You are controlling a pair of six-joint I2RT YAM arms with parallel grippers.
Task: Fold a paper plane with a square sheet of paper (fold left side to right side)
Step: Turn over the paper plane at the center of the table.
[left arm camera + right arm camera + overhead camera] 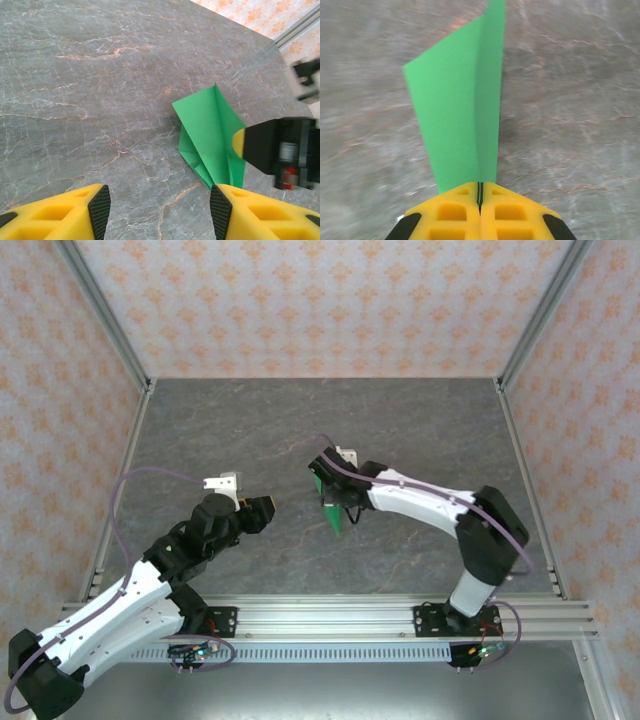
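**Right jaws clamped on the green plane, left jaws open and empty**

The right gripper [480,192] has its jaws pressed flat together, pinching the paper plane [460,100] toward its narrow end. The left gripper [160,205] holds its jaws roughly half apart with nothing between them, only bare table [300,430] below.

From the left wrist view, the plane lies ahead of the left jaws and off to their right, apart from them. From the top view, the two grippers face each other across a gap near the middle of the table, and the right one is the arm that has the paper. The plane's long axis runs straight out from the right fingertips, its narrow point toward the near edge. Any handover or further crease would probably mean the left jaws closing that gap sideways onto the free end.

The paper is bright green, plain, and folded into a narrow wedge with a sharp centre crease; one wing stands wider than the other. It looks thin and springy. Whether its tip touches the table, I cannot tell.
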